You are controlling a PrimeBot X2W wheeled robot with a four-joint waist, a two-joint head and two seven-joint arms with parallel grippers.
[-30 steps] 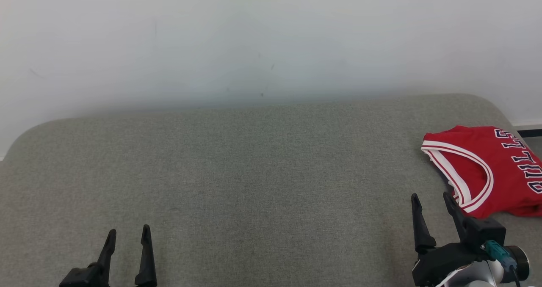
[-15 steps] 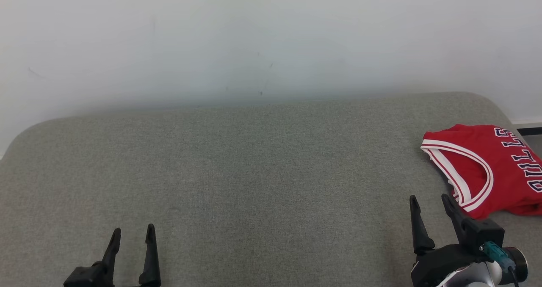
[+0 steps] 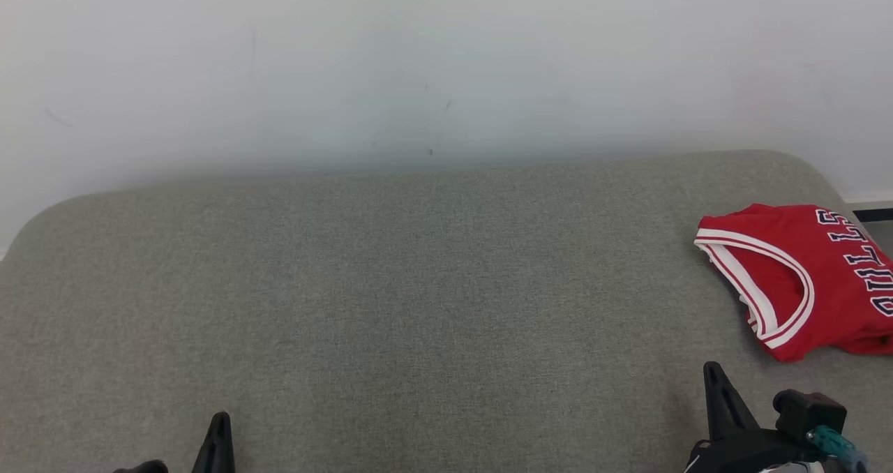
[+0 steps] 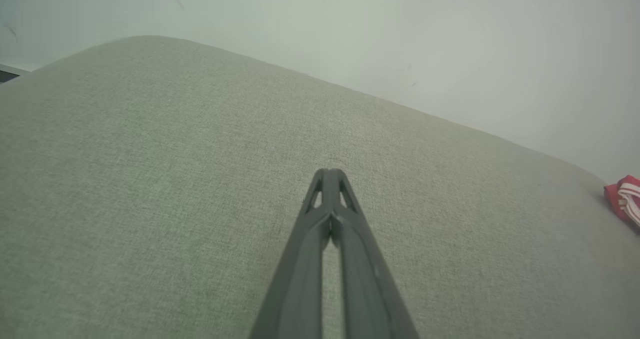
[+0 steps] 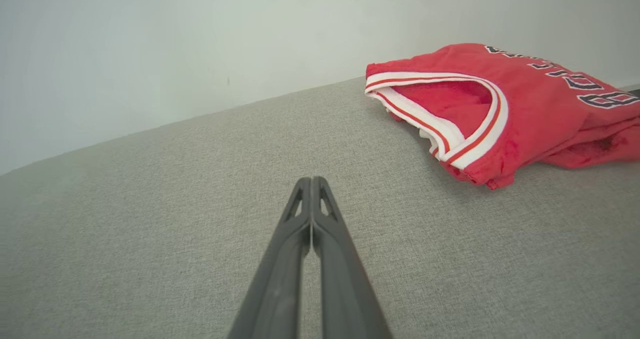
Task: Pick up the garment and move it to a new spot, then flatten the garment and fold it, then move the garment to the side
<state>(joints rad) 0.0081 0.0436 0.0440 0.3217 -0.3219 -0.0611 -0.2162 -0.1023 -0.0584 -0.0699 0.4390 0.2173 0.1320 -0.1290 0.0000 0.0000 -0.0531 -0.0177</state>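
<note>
The garment (image 3: 809, 278) is a red jersey with white-and-red striped trim and dark white-outlined lettering, lying folded at the far right of the grey cushioned surface (image 3: 418, 284). In the right wrist view the garment (image 5: 500, 104) lies ahead and to the right of my right gripper (image 5: 311, 181), whose fingers are pressed together with nothing between them. My right gripper (image 3: 715, 375) sits low at the bottom right, just short of the garment. My left gripper (image 4: 330, 174) is shut and empty over bare cushion; its tip (image 3: 220, 424) shows at the bottom left. A sliver of the garment (image 4: 622, 199) shows at the right edge.
A plain white wall (image 3: 446, 61) rises behind the cushion's rounded back edge. The cushion's right corner curves off near a dark strip of floor (image 3: 872, 216). Wide grey cushion stretches from the left gripper to the garment.
Both grippers have gone from open to shut. Both have dropped lower toward the bottom edge of the head view. The garment has not moved.
</note>
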